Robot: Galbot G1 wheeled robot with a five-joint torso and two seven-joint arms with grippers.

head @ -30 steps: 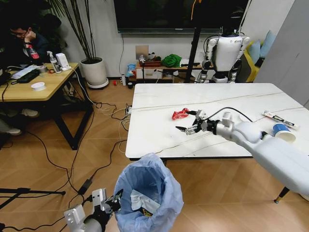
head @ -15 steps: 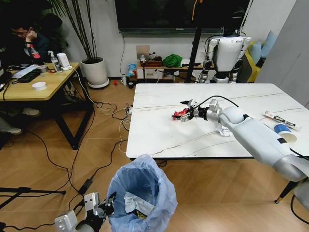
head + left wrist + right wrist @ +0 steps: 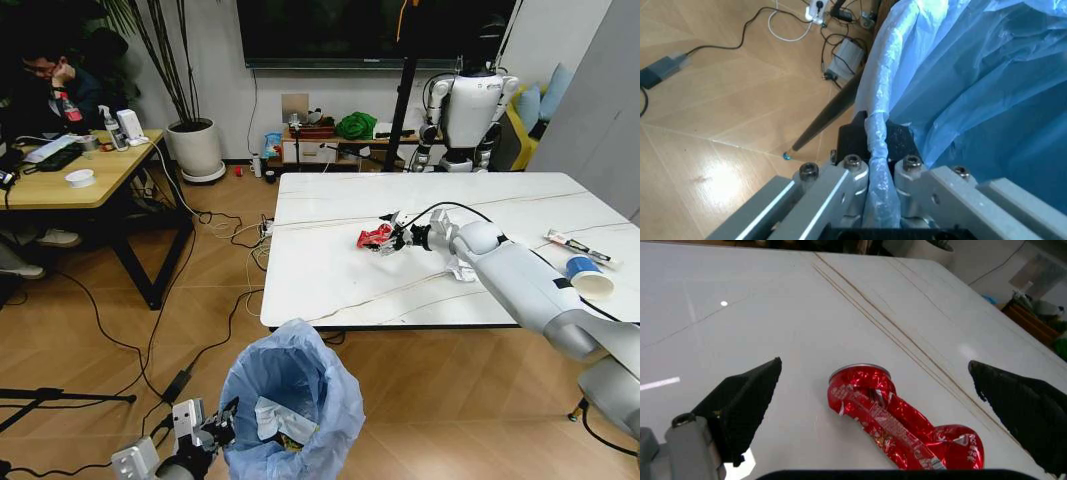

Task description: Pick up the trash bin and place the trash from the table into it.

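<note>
The trash bin (image 3: 292, 400), lined with a crinkled light-blue bag, hangs low in front of me with white and yellow litter inside. My left gripper (image 3: 215, 432) is shut on its rim; the left wrist view shows the bag edge (image 3: 877, 150) pinched between the fingers. On the white table (image 3: 320, 290) lies a red crushed drink can (image 3: 374, 236). My right gripper (image 3: 392, 234) is open right at it. In the right wrist view the can (image 3: 897, 415) lies between the two spread black fingertips (image 3: 747, 400). A white tissue (image 3: 461, 268), a blue cup (image 3: 583, 273) and a thin tube (image 3: 575, 245) lie farther right.
A yellow desk (image 3: 60, 185) with a seated person stands to the left, with a white plant pot (image 3: 195, 150) behind it. Cables (image 3: 180, 380) trail over the wooden floor. A white humanoid robot (image 3: 465, 105) stands beyond the table.
My right gripper has moved the short way over to the red can and now straddles it. The bin and the left gripper sit slightly lower in view.
</note>
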